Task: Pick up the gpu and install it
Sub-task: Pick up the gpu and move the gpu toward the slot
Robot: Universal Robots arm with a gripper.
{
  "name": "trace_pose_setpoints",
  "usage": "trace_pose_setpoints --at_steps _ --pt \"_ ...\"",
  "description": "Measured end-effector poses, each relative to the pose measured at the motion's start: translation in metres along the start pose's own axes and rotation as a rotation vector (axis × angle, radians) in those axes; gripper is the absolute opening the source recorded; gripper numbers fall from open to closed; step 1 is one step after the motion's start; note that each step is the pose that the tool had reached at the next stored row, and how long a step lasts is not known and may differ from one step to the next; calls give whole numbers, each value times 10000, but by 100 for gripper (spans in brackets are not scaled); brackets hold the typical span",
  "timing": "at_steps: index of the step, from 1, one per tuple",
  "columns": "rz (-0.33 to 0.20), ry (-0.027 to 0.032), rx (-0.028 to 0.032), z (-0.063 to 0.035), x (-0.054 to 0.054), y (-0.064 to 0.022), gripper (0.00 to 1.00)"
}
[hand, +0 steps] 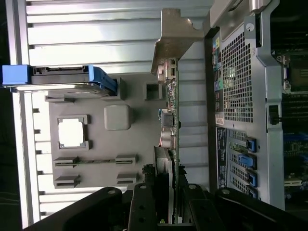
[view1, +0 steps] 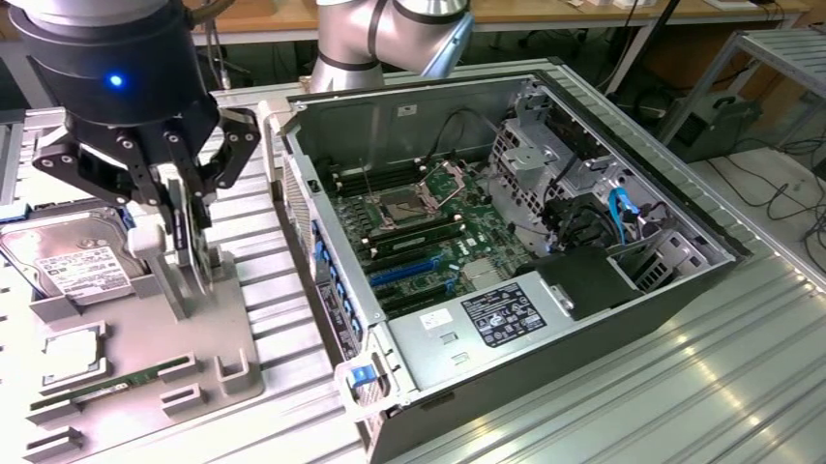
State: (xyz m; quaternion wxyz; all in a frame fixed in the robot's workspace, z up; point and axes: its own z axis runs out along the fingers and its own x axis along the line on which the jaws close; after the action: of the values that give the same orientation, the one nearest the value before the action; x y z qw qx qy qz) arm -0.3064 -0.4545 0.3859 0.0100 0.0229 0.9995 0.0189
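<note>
The gpu (view1: 189,246) is a thin black card seen edge-on, standing upright between my gripper's fingers over the grey holder tray (view1: 239,333) at the exterior view's left. My gripper (view1: 184,217) is shut on it. In the wrist view the gpu (hand: 170,120) runs away from my gripper (hand: 168,195), with its silvery bracket (hand: 176,41) at the far end. Its lower edge sits at the tray's upright slotted stand (view1: 196,285); I cannot tell whether it touches it. The open computer case (view1: 606,319) lies beside the tray, at the exterior view's right.
The tray also holds a silver hard drive (view1: 72,261), a square processor (view1: 72,353) and a green memory stick (view1: 119,383). Blue expansion slots (view1: 410,275) show on the motherboard inside the case. The case's rear wall (hand: 240,96) stands close beside the card.
</note>
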Motion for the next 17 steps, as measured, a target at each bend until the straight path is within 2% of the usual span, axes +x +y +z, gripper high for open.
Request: trace_pose_setpoints --at_steps 17 --pt "0 1 1 -395 -8 15 27"
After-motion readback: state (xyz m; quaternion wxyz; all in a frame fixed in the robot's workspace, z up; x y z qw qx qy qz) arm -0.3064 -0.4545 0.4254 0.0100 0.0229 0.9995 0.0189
